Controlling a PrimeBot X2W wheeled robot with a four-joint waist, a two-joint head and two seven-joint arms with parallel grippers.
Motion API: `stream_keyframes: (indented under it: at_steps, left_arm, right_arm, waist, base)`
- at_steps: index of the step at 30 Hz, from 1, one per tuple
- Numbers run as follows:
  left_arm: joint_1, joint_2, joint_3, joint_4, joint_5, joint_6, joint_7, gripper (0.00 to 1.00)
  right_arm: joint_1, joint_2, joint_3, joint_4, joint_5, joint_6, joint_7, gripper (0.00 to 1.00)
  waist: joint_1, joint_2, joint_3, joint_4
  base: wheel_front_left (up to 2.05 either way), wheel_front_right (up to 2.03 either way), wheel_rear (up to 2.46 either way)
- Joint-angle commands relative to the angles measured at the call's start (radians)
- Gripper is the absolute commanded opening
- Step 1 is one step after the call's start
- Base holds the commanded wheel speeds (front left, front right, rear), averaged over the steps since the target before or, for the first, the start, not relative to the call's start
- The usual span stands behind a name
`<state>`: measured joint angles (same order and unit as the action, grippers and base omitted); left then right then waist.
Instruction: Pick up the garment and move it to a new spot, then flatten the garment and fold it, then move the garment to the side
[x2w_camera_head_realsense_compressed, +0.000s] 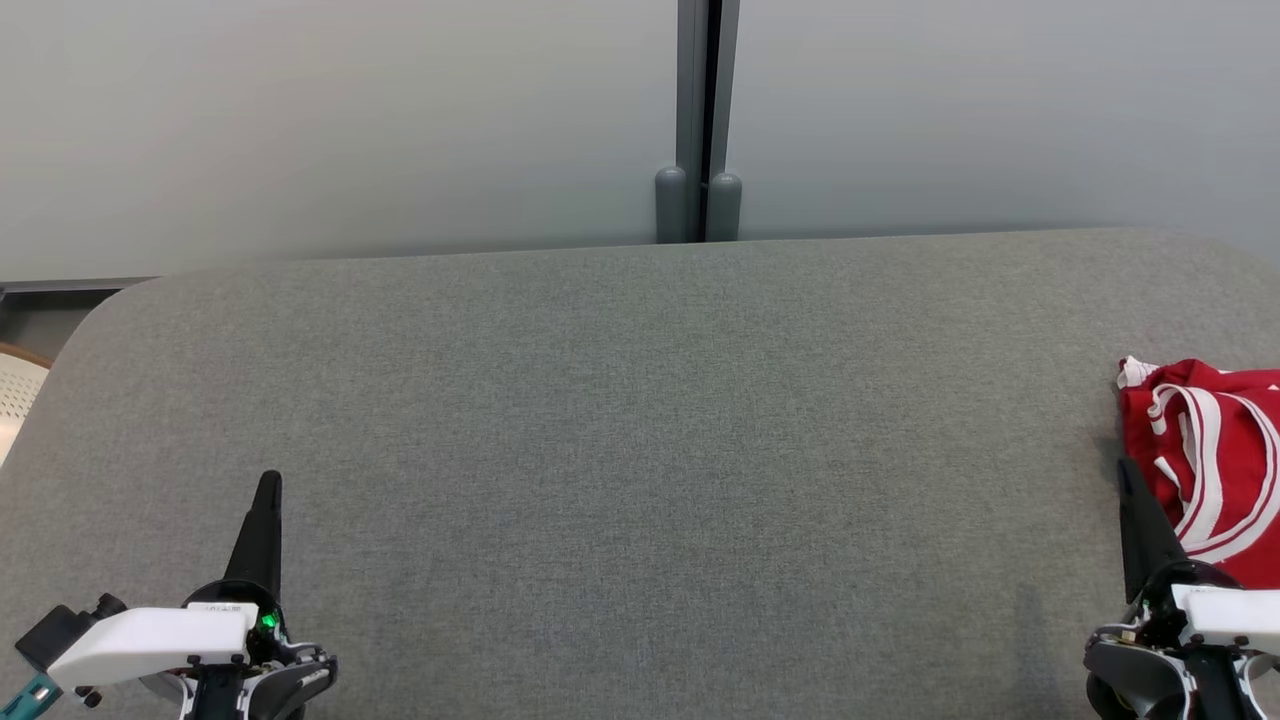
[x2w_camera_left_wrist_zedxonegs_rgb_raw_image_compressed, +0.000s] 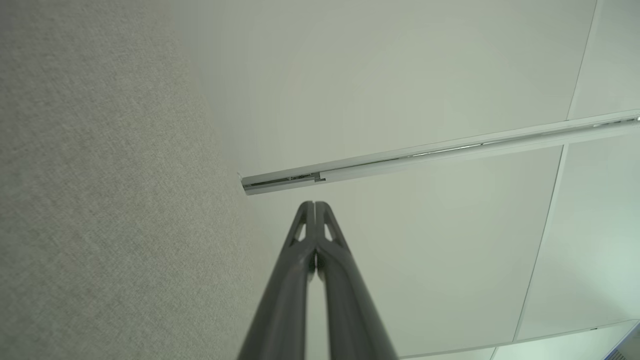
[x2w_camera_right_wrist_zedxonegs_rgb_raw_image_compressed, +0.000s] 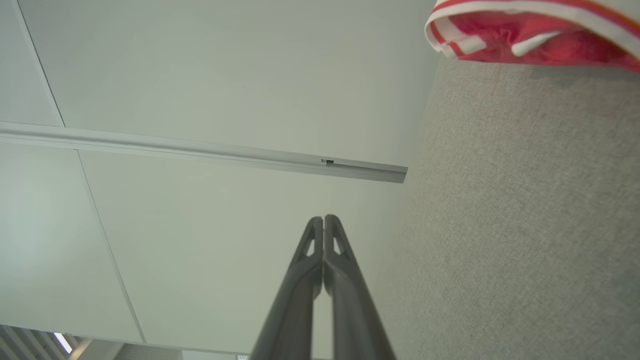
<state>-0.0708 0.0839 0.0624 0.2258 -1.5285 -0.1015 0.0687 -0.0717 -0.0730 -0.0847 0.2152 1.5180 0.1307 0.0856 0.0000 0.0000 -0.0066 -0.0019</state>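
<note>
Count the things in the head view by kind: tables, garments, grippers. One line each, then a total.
Tables: 1, the grey table.
Garments: 1, the red and white garment, lying on the table's right side.
Grippers: 2, the left gripper and the right gripper, both shut.
Total: 4.

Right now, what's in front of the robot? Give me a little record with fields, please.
surface: grey fabric table
garment: red with white stripes, crumpled at the table's right edge
left gripper: shut, empty, at the lower left
right gripper: shut, empty, beside the garment
progress: garment not yet picked up
</note>
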Motion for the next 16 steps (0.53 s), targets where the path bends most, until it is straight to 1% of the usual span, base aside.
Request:
stream_keyframes:
  at_steps: [1,16]
  left_arm:
    - [-0.025,0.001,0.009,0.001,-0.016,-0.009,0.005,0.00]
    - [-0.045,-0.018,0.034,0.020,-0.097,-0.034,0.029,0.00]
  right_arm:
    - [-0.017,0.000,-0.003,0.005,0.020,0.000,0.006,0.00]
    - [-0.039,0.010,-0.014,0.030,0.107,0.000,0.016,0.00]
  waist:
    - [0.0000,0.0000,0.001,0.000]
    - [0.0000,0.0000,0.009,0.002]
  base:
    - [0.00,0.00,0.00]
    - [0.00,0.00,0.00]
